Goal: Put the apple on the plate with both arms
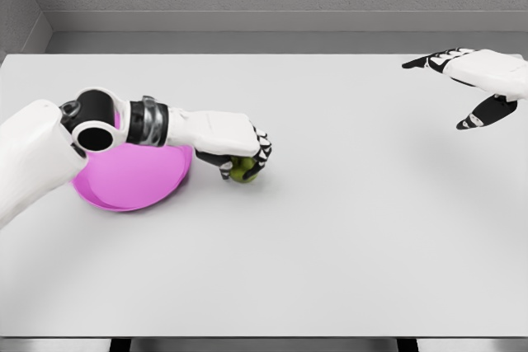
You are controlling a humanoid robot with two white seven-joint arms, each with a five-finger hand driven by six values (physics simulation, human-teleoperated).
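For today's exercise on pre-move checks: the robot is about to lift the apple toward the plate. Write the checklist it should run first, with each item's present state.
1. Left hand closed around the apple: ok, fingers curl over it.
2. Apple off the table: cannot tell, it looks to sit on the surface.
3. Pink plate within reach: ok, right beside the apple, under the left forearm.
4. Plate free to receive the apple: cannot tell, the forearm hides part of it.
5. Right hand out of the path: ok, open and at the far right.
6. Both arms engaged: not ok, only the left touches the apple.

White table (330,245) with pink plate (132,183), green apple (243,171)
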